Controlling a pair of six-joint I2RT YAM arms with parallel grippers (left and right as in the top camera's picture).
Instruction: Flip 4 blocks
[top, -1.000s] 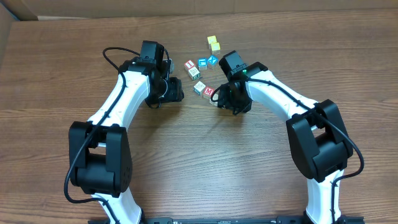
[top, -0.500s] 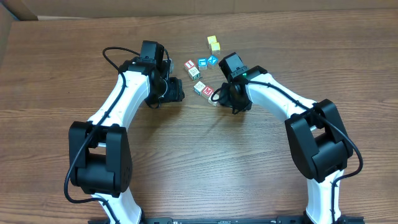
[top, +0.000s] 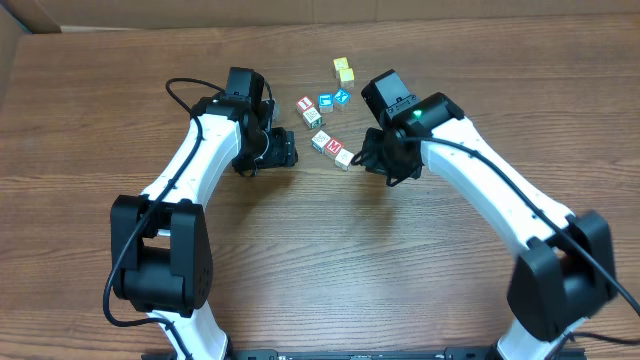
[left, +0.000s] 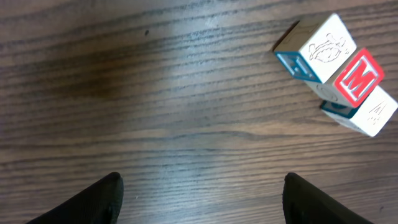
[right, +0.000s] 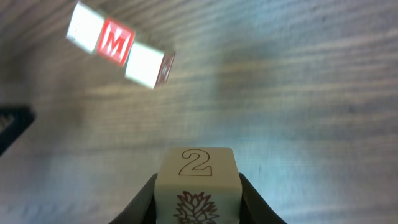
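The right jaws are pressed onto a pale-wood block (right: 198, 171), which is pinched by two opposite sides. A numeral 2 is outlined on its upper face and a leafy plant is drawn on the face turned toward the wrist camera. This block is held clear of the desk (top: 300, 250).

Just beyond it, to the left, three more blocks are set on the desk in a short row, each touching the next. The row runs slantwise from far left to near right. The M block (top: 335, 147), with a white letter on a red face on top, is placed in the middle. The teal-framed block (top: 320, 140) is at the far-left end and the third block (top: 345, 158) is at the near-right end, closest to the right jaws.

The left jaws are spread wide. Only two dark fingertips (left: 102, 199) are seen at the bottom corners of the left wrist view, with bare wood grain between them. These jaws are held near the row, on its left, and apart from it.

Farther back, a red-lettered block (top: 306, 103) and a grey-lettered block (top: 312, 117) are found side by side. Two blue-faced cubes (top: 325, 101) are placed just to their right, and two yellow cubes (top: 341, 64) are set farthest of all.
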